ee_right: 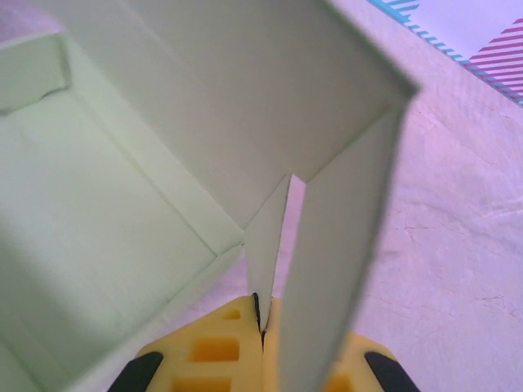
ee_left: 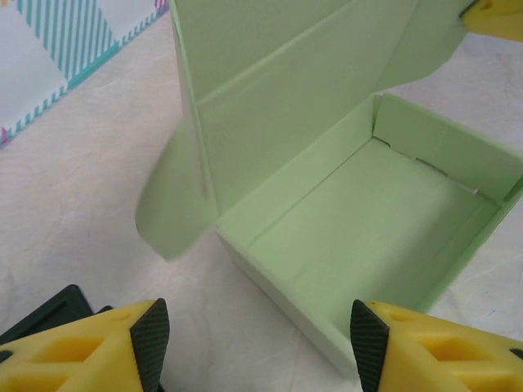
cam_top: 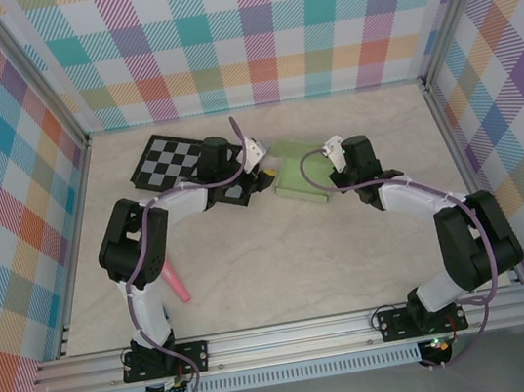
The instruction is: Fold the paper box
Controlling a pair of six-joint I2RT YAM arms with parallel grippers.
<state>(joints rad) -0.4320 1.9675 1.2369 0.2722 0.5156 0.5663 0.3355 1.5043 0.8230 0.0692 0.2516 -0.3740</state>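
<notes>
Mid-table, paper box (cam_top: pixel 301 178) flap in right gripper (ee_right: pixel 261 322), left gripper (ee_left: pixel 259 336) parted.

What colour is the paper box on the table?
The paper box is plain pale green, with no markings; the left wrist view shows it best.

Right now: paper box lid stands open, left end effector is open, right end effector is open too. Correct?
No: the right end effector is shut on a flap of the paper box, per the right wrist view. Lid open and left end effector open are correct.
</notes>
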